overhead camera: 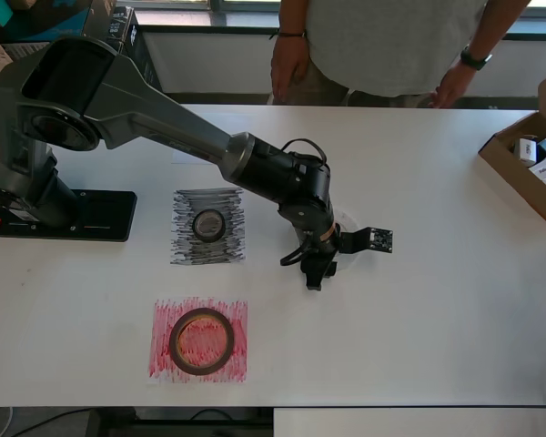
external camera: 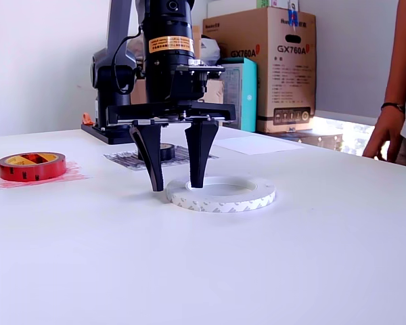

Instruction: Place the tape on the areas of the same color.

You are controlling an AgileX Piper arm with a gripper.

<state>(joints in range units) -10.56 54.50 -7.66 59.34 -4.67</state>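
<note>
White tape roll: flat on surface; fingers parted, straddling its rim, gripping nothing. Risk: thin rim slips out on closing.

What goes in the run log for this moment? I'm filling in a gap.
gripper open, straddling white tape rim | black tape on black patch | red tape on red patch | white tape on bare table

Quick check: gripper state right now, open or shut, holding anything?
Gripper: open, fingers straddling the near rim of the white tape, one outside the ring and one inside; not clamped on it.
</note>
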